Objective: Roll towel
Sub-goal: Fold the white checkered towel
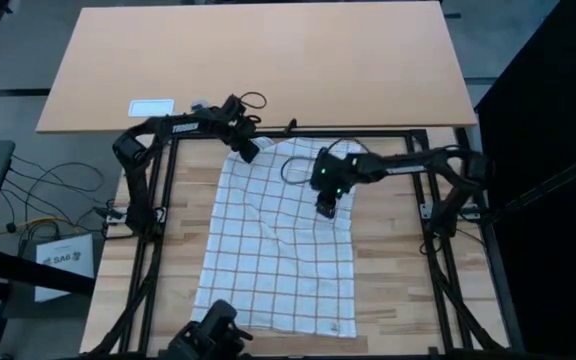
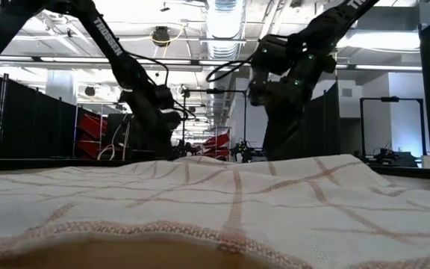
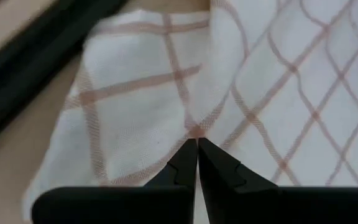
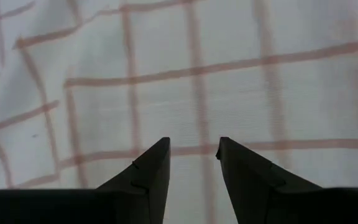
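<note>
The towel (image 1: pixel 283 250), white with thin reddish-brown check lines, lies spread on the wooden table and reaches almost to the near edge. Its far left corner (image 3: pixel 123 93) is turned over in a flap. My left gripper (image 1: pixel 249 150) stands at that corner, shut on the cloth. My right gripper (image 1: pixel 325 208) hovers over the towel's far right part, slanting down. Its fingers are open and only flat cloth (image 4: pixel 229 62) shows beyond them. In the low view the towel (image 2: pixel 237 194) fills the foreground and both arms come down behind it. My left gripper (image 3: pixel 197 142) pinches the towel between its two fingertips at a fold (image 3: pixel 194 129) beside the turned-over far left corner. The fingers slant down from the far left. Creases in the cloth run together at the tips; how many layers are in the pinch does not show.
A black frame (image 1: pixel 408 135) runs around the work area, its rails close to the towel's far edge. A small white card (image 1: pixel 151 107) lies on the tan tabletop beyond. A dark device (image 1: pixel 213 335) sits at the near edge. Bare wood shows left and right of the towel.
</note>
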### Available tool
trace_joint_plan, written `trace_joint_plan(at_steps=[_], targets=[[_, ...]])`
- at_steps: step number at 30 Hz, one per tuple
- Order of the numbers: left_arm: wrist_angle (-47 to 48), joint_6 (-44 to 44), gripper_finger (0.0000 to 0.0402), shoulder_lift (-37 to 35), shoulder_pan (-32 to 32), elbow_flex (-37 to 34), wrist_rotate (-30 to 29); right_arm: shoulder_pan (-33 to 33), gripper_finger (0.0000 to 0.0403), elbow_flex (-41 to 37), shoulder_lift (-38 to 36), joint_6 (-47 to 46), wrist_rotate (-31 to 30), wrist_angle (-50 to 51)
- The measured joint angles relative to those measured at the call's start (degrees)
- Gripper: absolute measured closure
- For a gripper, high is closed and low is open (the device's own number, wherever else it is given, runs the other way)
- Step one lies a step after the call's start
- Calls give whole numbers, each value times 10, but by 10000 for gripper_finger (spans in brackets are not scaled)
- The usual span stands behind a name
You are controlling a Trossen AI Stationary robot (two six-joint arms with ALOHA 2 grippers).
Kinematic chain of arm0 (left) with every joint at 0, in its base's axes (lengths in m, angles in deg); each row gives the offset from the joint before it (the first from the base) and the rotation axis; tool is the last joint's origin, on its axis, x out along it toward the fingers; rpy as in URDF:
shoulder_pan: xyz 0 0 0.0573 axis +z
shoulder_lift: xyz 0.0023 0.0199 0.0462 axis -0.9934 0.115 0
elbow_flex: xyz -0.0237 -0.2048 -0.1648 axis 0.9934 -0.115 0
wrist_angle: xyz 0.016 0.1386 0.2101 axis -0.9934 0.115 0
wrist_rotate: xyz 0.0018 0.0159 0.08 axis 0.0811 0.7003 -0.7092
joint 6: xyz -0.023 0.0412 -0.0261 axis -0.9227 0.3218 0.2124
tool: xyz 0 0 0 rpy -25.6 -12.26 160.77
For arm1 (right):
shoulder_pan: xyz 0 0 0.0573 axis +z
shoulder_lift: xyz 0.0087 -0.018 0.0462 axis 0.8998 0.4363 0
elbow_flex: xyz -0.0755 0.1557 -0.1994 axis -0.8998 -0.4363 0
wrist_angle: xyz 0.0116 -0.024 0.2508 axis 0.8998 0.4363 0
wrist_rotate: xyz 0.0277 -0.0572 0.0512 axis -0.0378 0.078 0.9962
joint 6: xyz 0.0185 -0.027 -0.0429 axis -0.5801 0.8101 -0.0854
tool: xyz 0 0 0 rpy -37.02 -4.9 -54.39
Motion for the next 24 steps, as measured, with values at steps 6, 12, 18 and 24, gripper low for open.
trace_joint_plan(at_steps=[6, 12, 18, 24], targets=[[-22, 0, 402, -2, 27, 1, -77, 35, 275, -16, 35, -20, 0, 1], [8, -2, 402, -2, 67, 0, -86, 52, 275, -47, 38, -22, 2, 18], [-1, -8, 402, -24, 62, 0, -20, 54, 275, -66, 17, -22, 1, 22], [-17, -26, 402, -24, 8, 11, 80, 44, 275, -66, 17, -24, 1, 1]])
